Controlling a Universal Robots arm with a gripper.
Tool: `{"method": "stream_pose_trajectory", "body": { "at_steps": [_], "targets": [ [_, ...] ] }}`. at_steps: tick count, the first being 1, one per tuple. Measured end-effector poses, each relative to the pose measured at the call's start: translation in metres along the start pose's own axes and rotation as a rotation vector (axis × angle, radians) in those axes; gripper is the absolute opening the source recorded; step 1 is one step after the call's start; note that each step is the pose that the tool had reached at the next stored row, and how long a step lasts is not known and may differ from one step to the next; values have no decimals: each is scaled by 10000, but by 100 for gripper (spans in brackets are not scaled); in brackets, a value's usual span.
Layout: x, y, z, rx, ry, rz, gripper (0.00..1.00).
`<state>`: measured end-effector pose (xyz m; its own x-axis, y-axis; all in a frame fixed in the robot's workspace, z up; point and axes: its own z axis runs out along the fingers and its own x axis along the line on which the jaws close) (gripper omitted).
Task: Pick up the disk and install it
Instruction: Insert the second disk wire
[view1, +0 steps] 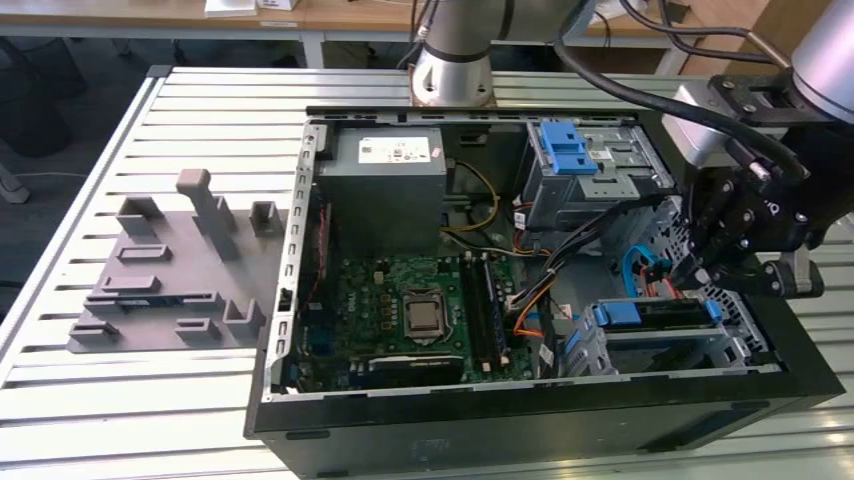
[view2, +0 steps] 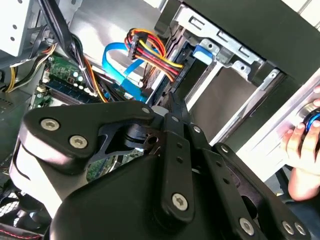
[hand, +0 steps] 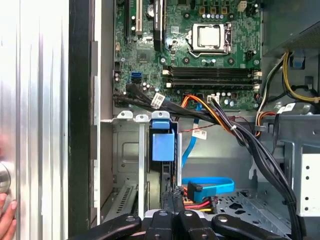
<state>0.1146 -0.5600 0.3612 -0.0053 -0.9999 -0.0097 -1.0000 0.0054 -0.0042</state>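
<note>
The disk (view1: 654, 314), framed by its blue carrier, lies in the lower drive bay at the exterior view's right front corner of the open computer case (view1: 534, 410). Its blue carrier end (hand: 162, 144) shows edge-on in the bay slot in the first wrist view, and as a blue tab (view2: 202, 50) in the second wrist view. My gripper (view1: 697, 278) hangs inside the case just above and behind the disk, not touching it. Its fingertips (hand: 173, 196) meet in a point with nothing between them, next to the blue data cable (hand: 207, 186) and the red-yellow power plug (view2: 150, 52).
Bundled cables (hand: 235, 130) run between the bay and the motherboard (view1: 414, 310). A grey cage with a blue latch (view1: 567, 150) and a grey box with a white sticker (view1: 387, 175) stand at the back. A person's hand (view2: 300, 150) rests outside the case wall. Grey fixtures (view1: 174, 270) stand on the slatted table.
</note>
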Motion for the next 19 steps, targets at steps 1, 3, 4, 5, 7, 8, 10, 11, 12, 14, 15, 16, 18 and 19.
{"method": "stream_pose_trajectory", "body": {
  "at_steps": [1,3,4,5,7,8,10,11,12,14,15,16,18,19],
  "targets": [
    [0,13,-2,0,-8,0,11],
    [0,41,-9,0,-18,0,11],
    [1,55,-15,-1,-24,1,11],
    [0,68,-20,-1,-31,1,11],
    [-3,87,-26,0,-38,1,11],
    [-7,89,-27,-1,-40,1,11],
    [-25,90,-32,0,-40,-1,11],
    [-37,91,-33,0,-41,0,11],
    [-50,91,-35,-1,-41,0,11],
    [-71,91,-38,0,-40,1,11],
    [-83,91,-38,-1,-40,1,11],
    [-94,91,-39,-1,-40,1,11],
    [-114,91,-39,-1,-40,0,11],
    [-122,92,-39,-4,-40,1,11]
  ]
}}
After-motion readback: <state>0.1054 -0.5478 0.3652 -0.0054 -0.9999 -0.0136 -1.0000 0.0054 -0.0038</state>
